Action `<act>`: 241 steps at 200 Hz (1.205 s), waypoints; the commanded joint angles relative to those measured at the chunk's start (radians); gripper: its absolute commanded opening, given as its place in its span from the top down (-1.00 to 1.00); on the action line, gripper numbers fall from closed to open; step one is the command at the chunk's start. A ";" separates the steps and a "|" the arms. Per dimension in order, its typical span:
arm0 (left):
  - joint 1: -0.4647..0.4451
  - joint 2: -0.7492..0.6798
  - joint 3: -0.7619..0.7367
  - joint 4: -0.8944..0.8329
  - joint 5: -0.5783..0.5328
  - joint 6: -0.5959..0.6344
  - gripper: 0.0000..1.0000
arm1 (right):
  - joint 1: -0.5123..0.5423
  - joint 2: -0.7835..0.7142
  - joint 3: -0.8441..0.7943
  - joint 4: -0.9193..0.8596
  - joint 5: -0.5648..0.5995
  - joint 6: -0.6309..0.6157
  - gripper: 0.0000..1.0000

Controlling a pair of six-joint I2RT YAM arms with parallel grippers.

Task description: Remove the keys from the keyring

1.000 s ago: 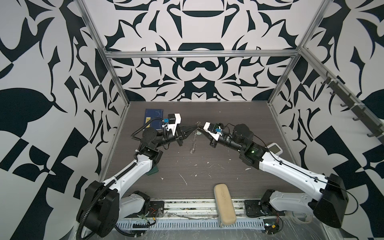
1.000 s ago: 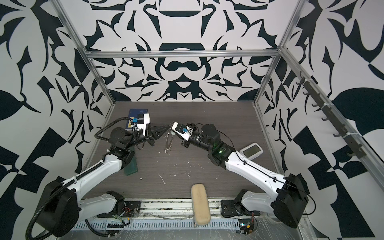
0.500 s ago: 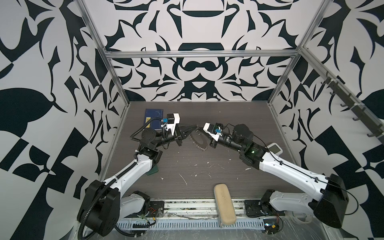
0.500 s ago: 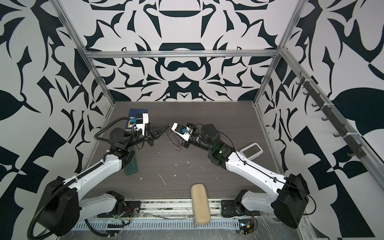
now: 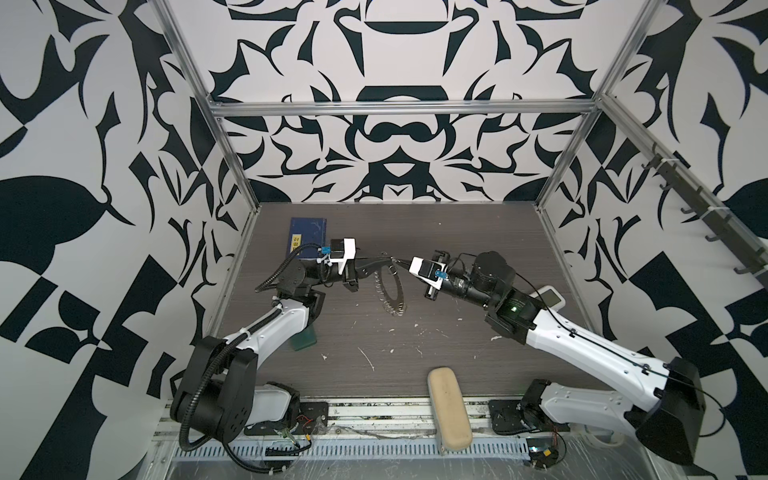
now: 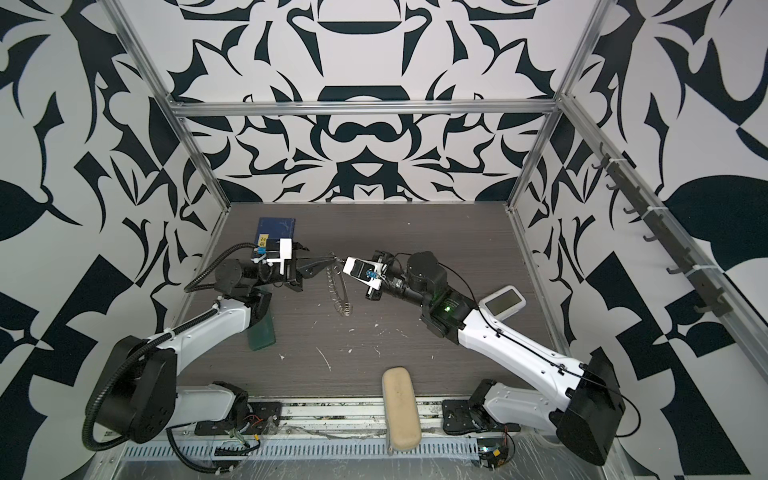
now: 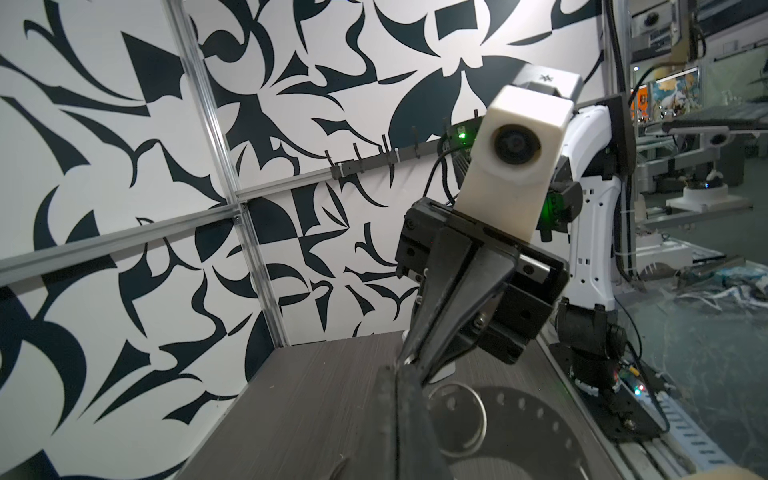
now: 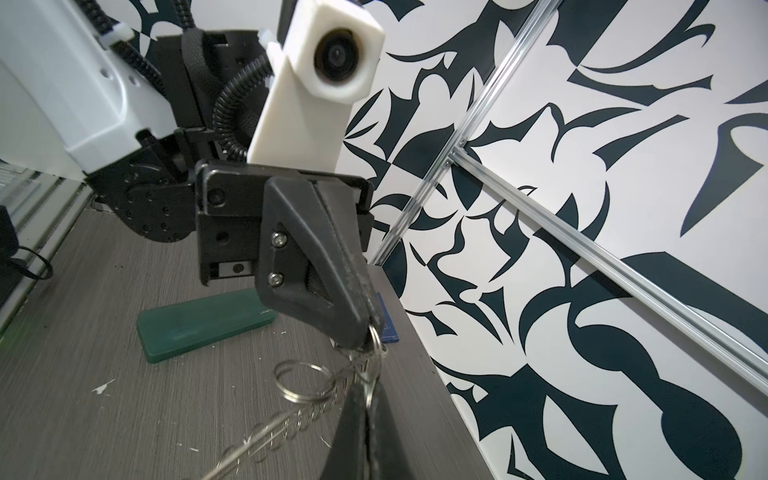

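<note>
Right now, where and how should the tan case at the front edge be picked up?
Take the tan case across its narrow middle, from above. It lies flat, long axis running front to back, so closing on its long sides should probably hold it balanced.

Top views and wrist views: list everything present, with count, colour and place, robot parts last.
keyring: one, silver fringed hoop, hanging between the grippers above mid-table
small split ring: one, silver, at the hoop's top
box: one, blue, back left
flat case: one, green, left side by the left arm
padded case: one, beige, front edge
handheld device: one, white with screen, right side
scraps: several, white, scattered on the table
table: one, dark wood-grain
left gripper: black, shut at the hoop's top
right gripper: black, shut at the hoop's top
</note>
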 commanded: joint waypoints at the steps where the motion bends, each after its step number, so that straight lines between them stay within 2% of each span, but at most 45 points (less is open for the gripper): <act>1: 0.013 0.026 0.059 0.071 0.058 0.107 1.00 | -0.004 -0.034 -0.005 0.042 0.031 -0.066 1.00; 74: 0.031 0.089 0.154 0.071 0.102 0.076 1.00 | -0.012 -0.024 -0.060 0.076 0.080 -0.129 1.00; 102: 0.042 0.097 0.155 0.071 0.112 0.063 1.00 | -0.067 -0.023 -0.057 0.089 0.030 -0.096 1.00; 142: 0.055 0.089 0.150 0.057 0.123 0.047 1.00 | -0.129 -0.021 -0.002 -0.005 -0.067 -0.102 1.00; 190: 0.058 0.074 0.152 0.030 0.144 0.030 1.00 | -0.157 -0.021 0.038 -0.051 -0.075 -0.147 1.00; 241: 0.058 0.061 0.160 -0.024 0.172 0.032 1.00 | -0.180 -0.001 0.116 -0.118 -0.137 -0.189 1.00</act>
